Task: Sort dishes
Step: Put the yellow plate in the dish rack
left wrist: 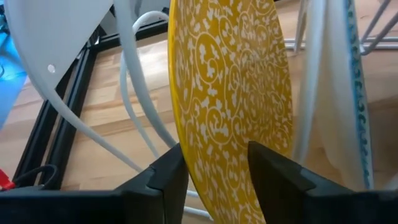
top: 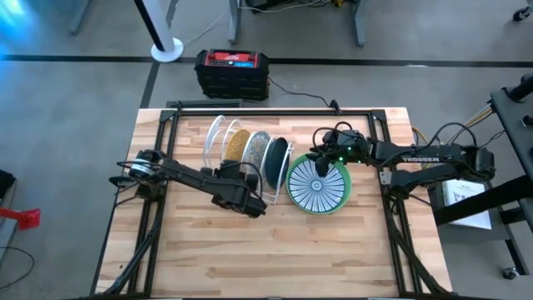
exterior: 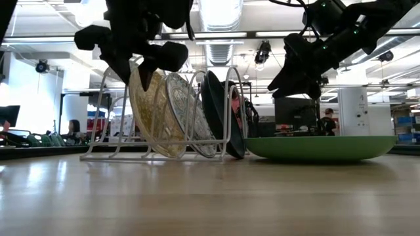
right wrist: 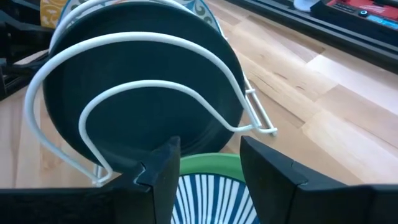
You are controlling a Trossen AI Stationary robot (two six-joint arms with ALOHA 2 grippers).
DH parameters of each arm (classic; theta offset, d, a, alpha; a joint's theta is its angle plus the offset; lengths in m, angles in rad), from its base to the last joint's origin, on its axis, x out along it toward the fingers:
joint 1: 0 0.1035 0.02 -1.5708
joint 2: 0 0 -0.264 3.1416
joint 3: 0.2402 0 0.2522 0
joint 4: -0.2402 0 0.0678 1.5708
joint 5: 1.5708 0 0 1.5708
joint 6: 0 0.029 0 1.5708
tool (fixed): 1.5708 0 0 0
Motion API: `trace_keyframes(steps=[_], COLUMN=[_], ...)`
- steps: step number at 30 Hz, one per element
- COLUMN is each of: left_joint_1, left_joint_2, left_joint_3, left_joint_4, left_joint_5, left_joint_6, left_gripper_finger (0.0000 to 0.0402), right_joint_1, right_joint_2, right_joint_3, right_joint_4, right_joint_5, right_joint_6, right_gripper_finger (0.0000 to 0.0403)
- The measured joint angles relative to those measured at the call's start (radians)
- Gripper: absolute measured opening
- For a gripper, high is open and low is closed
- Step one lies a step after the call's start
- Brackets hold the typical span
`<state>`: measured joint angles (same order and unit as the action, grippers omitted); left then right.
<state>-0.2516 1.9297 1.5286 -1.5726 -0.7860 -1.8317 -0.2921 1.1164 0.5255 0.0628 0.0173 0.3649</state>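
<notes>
We're mid-sort: most plates are racked, one stack is left on the desk (top: 208, 250).

Centre of the high view: the white wire rack (top: 218, 133) holds the mustard-yellow plate (top: 238, 146), a patterned white plate (top: 257, 150) and the dark teal plate (top: 275, 160), all on edge. Just right of the rack, lying flat, is a white plate with blue radial stripes (top: 317, 185) sitting on the green plate (top: 337, 202). In the low view the green plate's rim reaches up to the rack's right end; we can't tell whether it touches.

Left claw (left wrist: 216, 163): the fingers straddle the upper rim of the yellow plate with a gap on each side, so it's open and not clamping. We read that plate as seated in its slot and let go.

Right claw (right wrist: 208, 163): open, holding nothing, hovering over the far part of the striped plate with the racked teal plate right ahead of it.

Step in hand, as we judge it: the left arm is done with the yellow plate, and the right arm is lining up on the flat stack.

Next move calls for:
- left claw backs straight off without dragging the yellow rim or the wires
- right claw needs an edge grip on the striped plate alone; it lies flat on the green one, so there's little lip to get under
- watch clearance to the rack's end loop, which is close to the stack
</notes>
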Motion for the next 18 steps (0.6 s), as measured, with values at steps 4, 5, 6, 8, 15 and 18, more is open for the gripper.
trace_keyframes(steps=[4,5,6,8,15,18], left_joint_1=[0.000,0.000,0.001,0.001,0.003,0.003], left_joint_2=[0.000,0.000,0.000,0.000,0.000,0.000], left_joint_3=[0.012,0.012,0.012,0.012,0.010,0.010], left_joint_4=[0.000,0.000,0.000,-0.001,0.001,0.002], left_joint_5=[0.000,0.002,0.009,0.023,0.092,0.132], left_joint_6=[0.017,0.017,0.017,0.017,0.017,0.032], left_gripper_finger=[0.0159,0.0160,0.0160,0.0161,0.0161,0.0161], right_joint_1=[0.000,0.000,0.000,0.000,0.000,0.000], right_joint_2=[0.000,0.000,0.000,0.000,0.000,0.000], right_joint_3=[0.000,0.000,0.000,0.000,0.000,0.000], right_joint_4=[0.001,0.001,0.001,0.001,0.002,0.001], right_joint_5=[-0.007,-0.015,-0.018,-0.019,-0.019,-0.019], right_joint_6=[0.000,-0.001,-0.001,-0.001,0.000,0.000], right_gripper_finger=[0.0144,0.0141,0.0137,0.0131,0.0116,0.0119])
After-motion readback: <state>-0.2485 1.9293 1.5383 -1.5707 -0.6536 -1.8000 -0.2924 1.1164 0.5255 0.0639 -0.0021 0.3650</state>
